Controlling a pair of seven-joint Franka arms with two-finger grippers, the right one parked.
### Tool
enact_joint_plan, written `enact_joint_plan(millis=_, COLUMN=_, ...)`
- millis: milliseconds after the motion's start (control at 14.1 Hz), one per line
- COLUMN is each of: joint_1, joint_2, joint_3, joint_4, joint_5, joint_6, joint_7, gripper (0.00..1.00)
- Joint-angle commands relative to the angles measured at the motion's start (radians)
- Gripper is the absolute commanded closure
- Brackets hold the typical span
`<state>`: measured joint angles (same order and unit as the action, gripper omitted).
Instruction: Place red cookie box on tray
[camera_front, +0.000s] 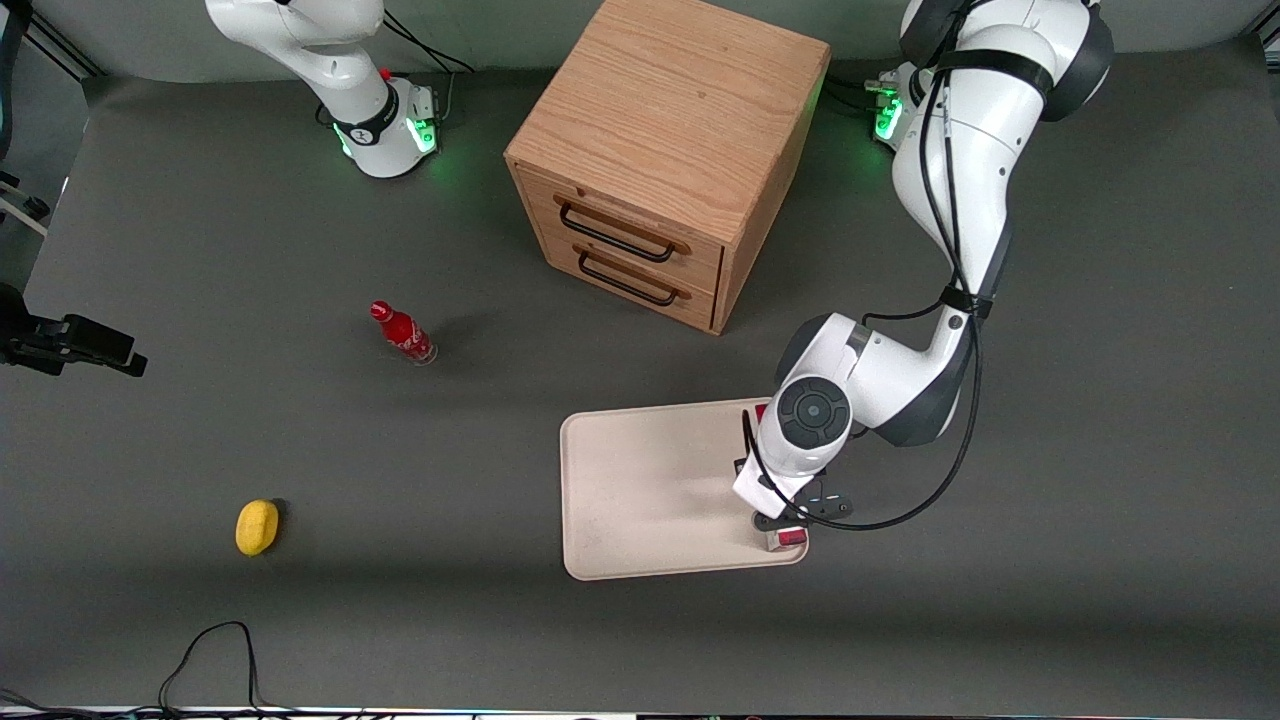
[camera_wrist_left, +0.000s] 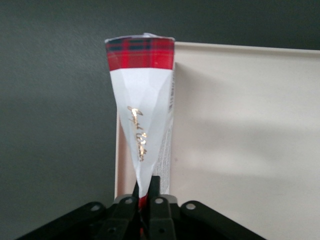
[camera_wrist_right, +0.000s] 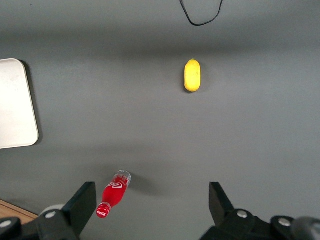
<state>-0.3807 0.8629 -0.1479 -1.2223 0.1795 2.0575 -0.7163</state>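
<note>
Dark grey matte table (camera_front: 300, 600) carrying, in descending size: a wooden drawer cabinet (camera_front: 665, 150) of light oak grain, block-shaped, with two drawers fronted by dark loop handles; a tray (camera_front: 640, 490), flat, cream-beige, smooth, rectangular with rounded corners and a low raised rim, lying nearer the front camera than the cabinet; the red cookie box (camera_wrist_left: 142, 115), a flat cardboard pack with a red tartan end, a pale whitish face and a line of gold script; a small red bottle (camera_front: 402, 333) with a clear base, toward the parked arm's end of the table; and a yellow oval fruit-like object (camera_front: 257, 527), nearer the front camera than the bottle. The gripper (camera_wrist_left: 148, 192) hangs over the tray's edge toward the working arm's end, its dark fingers drawn narrowly together around the middle of the cookie box, which extends past them both ways and appears pinched flat at the grasp. In the wrist view the box runs along the tray's rim, its tartan end reaching the tray's corner. In the front view the arm's wrist hides nearly all of the box; only small red ends show above and below it, over the tray's border. Whether the box touches the tray surface cannot be made out.
</note>
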Motion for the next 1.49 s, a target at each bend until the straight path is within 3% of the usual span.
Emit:
enact_joint_plan(millis=0, joint_1=-0.004, joint_2=-0.013, joint_3=0.007, joint_4=-0.009, joint_5=0.046, joint_6=0.01, joint_7=-0.029, gripper=0.08)
enact_joint_plan(millis=71, joint_1=-0.004, joint_2=-0.016, joint_3=0.007, joint_4=-0.008, joint_5=0.045, joint_6=0.0, joint_7=-0.034, gripper=0.0)
enact_joint_plan(millis=426, joint_1=-0.009, joint_2=-0.086, joint_3=0.002, joint_4=0.007, joint_5=0.037, joint_6=-0.069, joint_7=-0.068, gripper=0.0)
enact_joint_plan(millis=710, joint_1=-0.004, joint_2=-0.27, joint_3=-0.004, joint_4=0.006, joint_5=0.035, joint_6=-0.257, joint_7=-0.04, gripper=0.0)
enact_joint_plan(millis=852, joint_1=0.011, joint_2=-0.359, joint_3=-0.001, joint_4=0.003, joint_5=0.015, joint_6=-0.345, joint_7=0.032, gripper=0.0)
enact_joint_plan(millis=1136, joint_1=0.162, joint_2=-0.484, joint_3=-0.002, joint_4=0.0, joint_5=-0.078, joint_6=-0.506, joint_7=0.314, gripper=0.0)
enact_joint_plan(millis=1420, joint_1=0.268, joint_2=-0.57, joint_3=0.001, joint_4=-0.028, joint_5=-0.094, joint_6=-0.586, joint_7=0.521, gripper=0.0)
